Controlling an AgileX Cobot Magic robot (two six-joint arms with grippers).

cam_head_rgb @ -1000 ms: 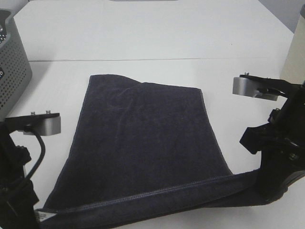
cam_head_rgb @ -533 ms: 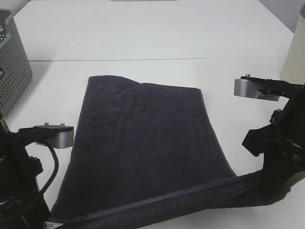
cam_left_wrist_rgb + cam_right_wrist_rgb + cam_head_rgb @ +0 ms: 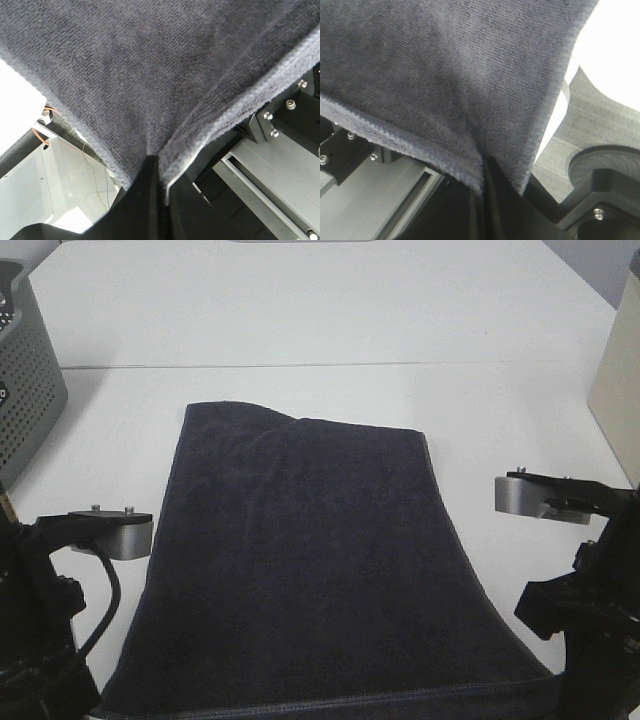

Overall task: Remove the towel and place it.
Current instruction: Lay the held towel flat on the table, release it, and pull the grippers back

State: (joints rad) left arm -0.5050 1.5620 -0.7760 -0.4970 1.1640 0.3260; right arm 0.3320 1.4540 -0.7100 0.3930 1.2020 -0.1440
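Observation:
The dark navy towel (image 3: 300,560) lies spread on the white table (image 3: 330,310), and its near edge reaches the bottom of the exterior view. Its white label is out of view. My left gripper (image 3: 157,172) is shut on the towel's near-left corner (image 3: 150,75). My right gripper (image 3: 482,175) is shut on the near-right corner (image 3: 445,65). In both wrist views the cloth hangs stretched from the closed fingers past the table's front edge. In the exterior view only the left arm (image 3: 40,640) and the right arm (image 3: 590,630) show; their fingertips are below the frame.
A grey perforated basket (image 3: 25,370) stands at the far left. A beige upright panel (image 3: 615,390) stands at the right edge. A seam (image 3: 330,365) crosses the table behind the towel. Metal frame parts (image 3: 280,165) lie under the table's front edge.
Both arms have drawn back toward the near edge and lower. The towel's near hem has slid with them to the bottom of the frame, and the white label has gone out of view.

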